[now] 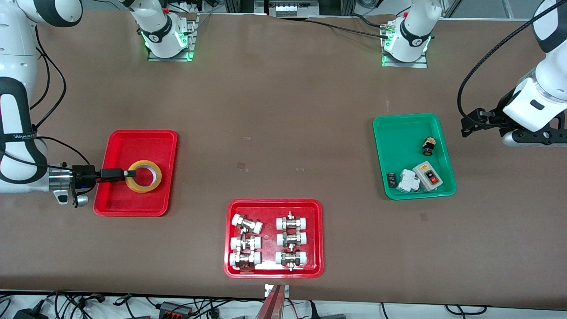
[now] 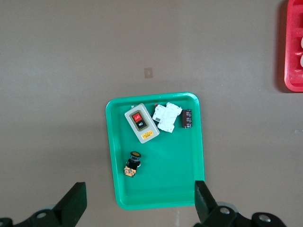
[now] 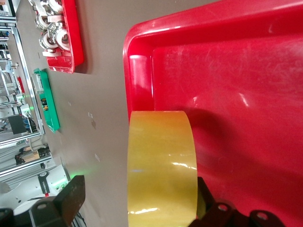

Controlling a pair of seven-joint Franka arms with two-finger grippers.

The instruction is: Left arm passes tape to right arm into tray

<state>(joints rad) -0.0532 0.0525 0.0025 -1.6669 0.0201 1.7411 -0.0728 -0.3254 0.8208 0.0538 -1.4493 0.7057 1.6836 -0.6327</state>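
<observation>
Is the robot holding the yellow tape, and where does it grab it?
No. The tape lies in the red tray; the right gripper straddles its wall with jaws open. The left gripper, over the green tray, is empty.

A: The front view looks down from high across the worktop (image 1: 283,133), facing both bases.

B: Left wrist looks straight down, high up; right wrist sits close. All share the green tray (image 2: 156,151).
</observation>
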